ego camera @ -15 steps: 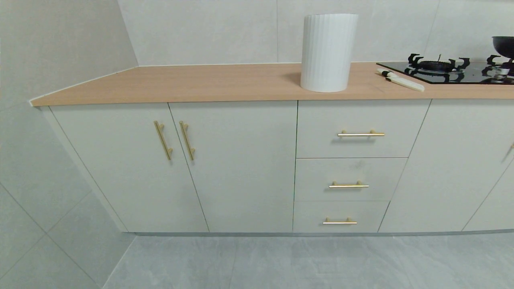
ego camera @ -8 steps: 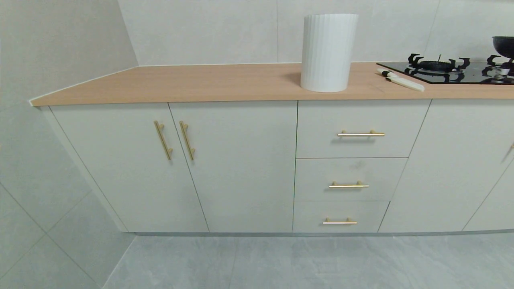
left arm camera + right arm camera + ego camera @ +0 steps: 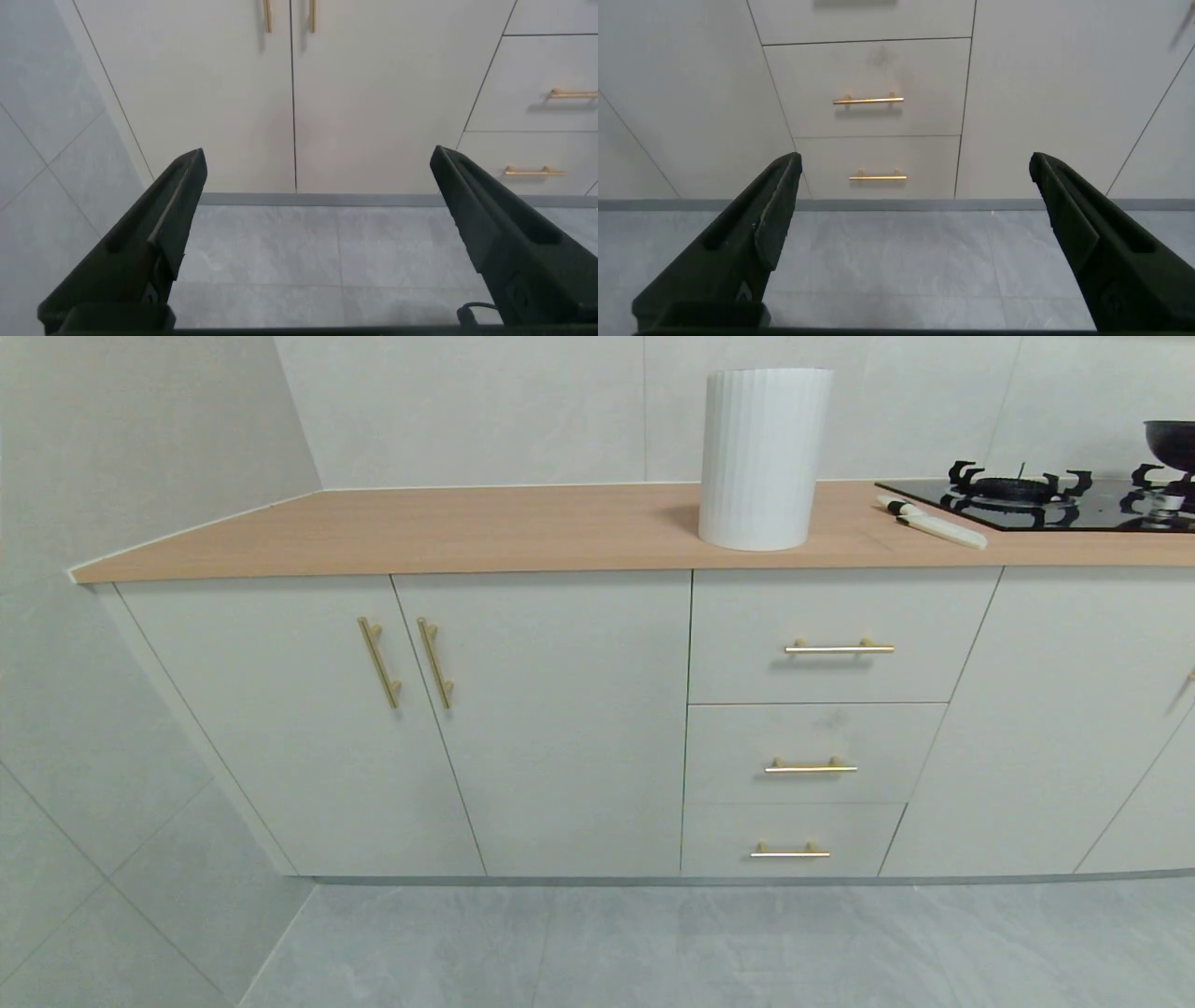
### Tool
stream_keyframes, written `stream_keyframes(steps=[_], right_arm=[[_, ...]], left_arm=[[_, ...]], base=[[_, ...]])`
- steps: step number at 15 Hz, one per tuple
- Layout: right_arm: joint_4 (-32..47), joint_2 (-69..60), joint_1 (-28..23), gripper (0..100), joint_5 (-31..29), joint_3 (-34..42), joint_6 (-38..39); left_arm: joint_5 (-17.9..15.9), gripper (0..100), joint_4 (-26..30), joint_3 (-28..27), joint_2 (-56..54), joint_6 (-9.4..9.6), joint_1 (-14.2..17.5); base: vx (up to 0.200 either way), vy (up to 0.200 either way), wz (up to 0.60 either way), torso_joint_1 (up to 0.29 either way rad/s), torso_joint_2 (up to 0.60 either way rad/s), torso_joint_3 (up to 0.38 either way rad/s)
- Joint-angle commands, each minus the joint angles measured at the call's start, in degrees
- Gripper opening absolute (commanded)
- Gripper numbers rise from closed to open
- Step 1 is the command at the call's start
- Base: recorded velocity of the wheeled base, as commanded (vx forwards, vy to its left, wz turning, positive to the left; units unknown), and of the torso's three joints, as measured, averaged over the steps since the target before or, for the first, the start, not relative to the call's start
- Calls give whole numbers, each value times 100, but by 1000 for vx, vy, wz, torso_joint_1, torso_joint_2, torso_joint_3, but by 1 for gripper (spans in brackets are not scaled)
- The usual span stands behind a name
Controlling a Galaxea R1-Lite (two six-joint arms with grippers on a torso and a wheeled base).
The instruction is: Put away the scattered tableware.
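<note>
wood countertop (image 3: 467,527) w/ ribbed canister (image 3: 764,457), white utensil (image 3: 934,525) beside hob (image 3: 1046,509); left pincer (image 3: 318,163) & right pincer (image 3: 913,166) wide

The ribbed canister (image 3: 765,457) is plain white with fine vertical fluting, the countertop (image 3: 467,527) is light brown wood grain, and the utensils (image 3: 934,525) are cream with one dark band. The cabinet fronts (image 3: 560,709) are pale greyish cream with gold handles (image 3: 838,648), the hob (image 3: 1046,511) glossy black, the floor (image 3: 653,943) mottled grey. The left gripper (image 3: 318,159) and the right gripper (image 3: 913,161) are matt black.
</note>
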Motion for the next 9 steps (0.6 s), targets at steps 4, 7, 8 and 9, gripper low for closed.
stream_keyframes(steps=[4, 7, 8, 9], right_arm=[[10, 16, 4, 100, -1, 0, -7], [10, 16, 4, 100, 8, 0, -16], [1, 16, 4, 100, 8, 0, -16], [10, 16, 4, 100, 8, 0, -16]], left_arm=[[-7, 100, 7, 0, 0, 42, -2], [-7, 100, -2, 0, 0, 7, -2], [-7, 100, -2, 0, 0, 7, 7], [-7, 100, 7, 0, 0, -1, -2]], base=[[0, 0, 0, 0, 0, 0], [0, 0, 0, 0, 0, 0], [0, 0, 0, 0, 0, 0], [0, 0, 0, 0, 0, 0]])
